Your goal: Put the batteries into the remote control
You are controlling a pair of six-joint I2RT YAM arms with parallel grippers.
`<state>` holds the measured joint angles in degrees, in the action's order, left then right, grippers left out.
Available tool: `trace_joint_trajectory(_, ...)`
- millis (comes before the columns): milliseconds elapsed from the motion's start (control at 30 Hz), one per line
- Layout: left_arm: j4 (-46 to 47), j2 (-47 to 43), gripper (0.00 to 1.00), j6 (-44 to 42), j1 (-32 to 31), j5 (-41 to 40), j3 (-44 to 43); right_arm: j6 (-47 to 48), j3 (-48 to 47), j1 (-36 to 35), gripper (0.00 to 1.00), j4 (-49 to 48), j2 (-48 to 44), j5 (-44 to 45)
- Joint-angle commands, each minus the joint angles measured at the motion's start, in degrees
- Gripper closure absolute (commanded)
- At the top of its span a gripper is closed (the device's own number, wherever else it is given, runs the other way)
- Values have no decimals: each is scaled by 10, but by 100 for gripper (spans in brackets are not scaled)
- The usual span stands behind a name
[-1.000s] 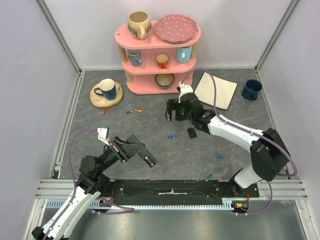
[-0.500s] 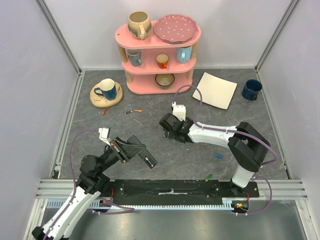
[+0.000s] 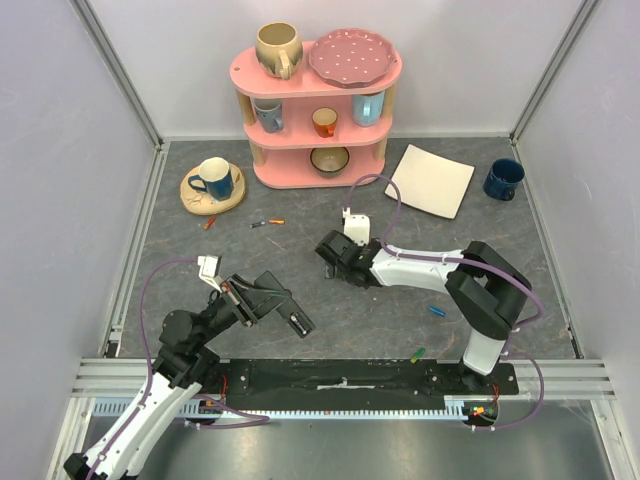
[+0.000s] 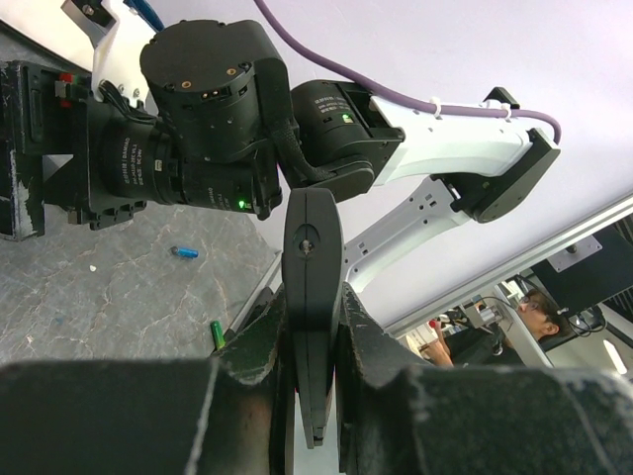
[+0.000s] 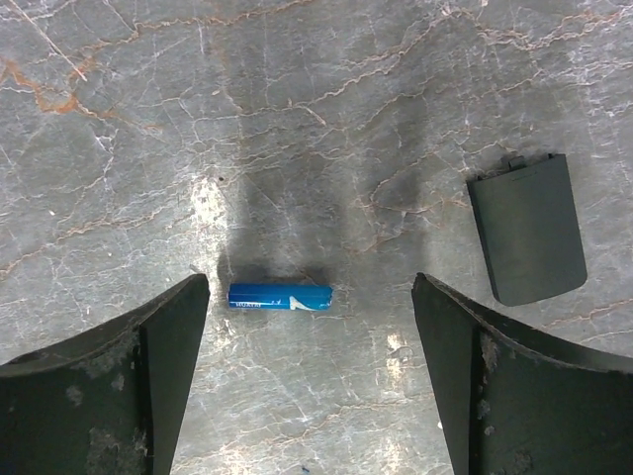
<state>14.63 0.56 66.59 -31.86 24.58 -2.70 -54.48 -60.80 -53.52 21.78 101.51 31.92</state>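
Observation:
My left gripper [image 3: 281, 306] is shut on the remote control [image 3: 296, 321], a slim black bar held above the near left of the table. In the left wrist view the remote control [image 4: 312, 259] stands edge-on between the fingers [image 4: 368, 332]. My right gripper [image 3: 336, 263] is low over the table's middle, and in its wrist view it [image 5: 310, 285] is open, straddling a blue battery [image 5: 280, 296] lying flat. A black battery cover [image 5: 527, 228] lies to that battery's right. Other batteries lie loose: a blue one [image 3: 437, 310], a green one [image 3: 418, 354] and an orange-red pair [image 3: 268, 222].
A pink shelf [image 3: 318, 135] with mugs and a plate stands at the back. A white square plate [image 3: 430, 180] and a dark blue mug [image 3: 503, 178] sit back right. A blue mug on a wooden coaster [image 3: 212, 180] is back left, a red battery [image 3: 208, 222] beside it.
My right arm has moved toward the near edge, coming down over the blue battery and covering the battery cover in the top view. The left arm has not moved.

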Motion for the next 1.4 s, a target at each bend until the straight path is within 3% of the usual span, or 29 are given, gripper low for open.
trace_joint_trajectory(0, 15, -38, 98, 6, 3, 15, 46, -19, -13, -3, 10, -16, 16, 8)
trace_joint_trajectory(233, 13, -39, 98, 7, 3, 15, 46, -22, -3, -3, 15, -30, 22, 0)
trace_joint_trajectory(633, 11, -39, 98, 10, 2, 16, 50, -19, 9, -8, 35, -39, 32, -11)
trace_joint_trajectory(967, 11, -40, 98, 12, 3, 20, 50, -26, 19, -18, 45, -39, 34, -13)
trace_joint_trajectory(1100, 10, -41, 98, 12, 3, 22, 51, -7, 24, -20, 58, -42, 23, -12)
trace_joint_trajectory(1200, 9, -41, 98, 11, 3, 23, 51, 30, 25, -19, 81, -39, -3, 3)
trace_joint_trajectory(1233, 9, -41, 98, 12, 3, 23, 50, 48, 23, -20, 95, -39, -11, 16)
trace_joint_trajectory(1267, 9, -41, 98, 12, 3, 22, 49, 66, 20, -19, 100, -38, -28, 23)
trace_joint_trajectory(1367, 9, -41, 98, 10, 3, 24, 48, 174, 0, -18, 100, -42, -52, 12)
